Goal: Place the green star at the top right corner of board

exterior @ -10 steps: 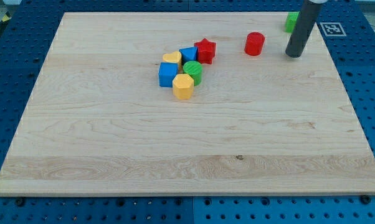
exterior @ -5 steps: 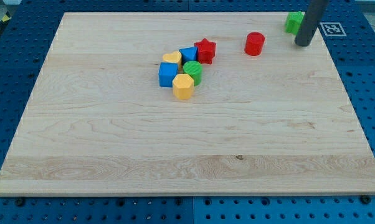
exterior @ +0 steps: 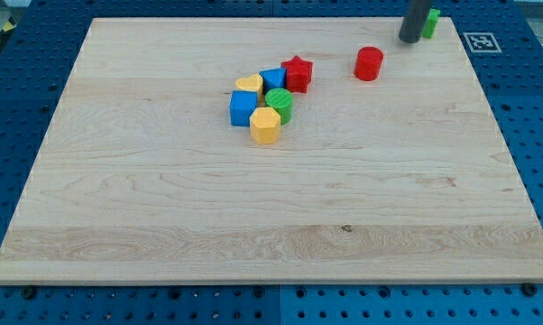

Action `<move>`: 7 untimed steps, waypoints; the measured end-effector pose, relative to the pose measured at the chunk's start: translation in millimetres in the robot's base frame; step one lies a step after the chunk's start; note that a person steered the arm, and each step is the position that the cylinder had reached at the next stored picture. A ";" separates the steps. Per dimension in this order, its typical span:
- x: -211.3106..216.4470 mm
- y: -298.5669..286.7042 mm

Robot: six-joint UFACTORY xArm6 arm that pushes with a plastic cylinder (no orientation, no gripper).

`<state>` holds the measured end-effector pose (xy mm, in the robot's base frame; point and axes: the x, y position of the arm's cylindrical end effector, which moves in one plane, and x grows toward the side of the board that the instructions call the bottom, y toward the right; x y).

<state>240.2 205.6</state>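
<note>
One green star (exterior: pixel 431 23) sits at the wooden board's (exterior: pixel 253 208) top right corner, half hidden by my tip (exterior: pixel 409 39), which touches its left side and holds nothing. Red cylinder (exterior: pixel 369 63) stands nearby, a six-block cluster (exterior: pixel 270 96) farther left

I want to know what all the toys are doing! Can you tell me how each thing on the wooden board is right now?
Green star block: at the board's top right corner, mostly hidden behind my rod.
My tip: on the board, at the star's left.
Red cylinder block: upright, alone.
Red star block: in the cluster, top right.
Blue blocks: two, clustered.
Green round block: clustered.
Yellow blocks: two, clustered.
Wooden board: flat.
</note>
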 end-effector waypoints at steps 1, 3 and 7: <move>-23.4 -4.5; -39.5 4.1; -31.6 18.6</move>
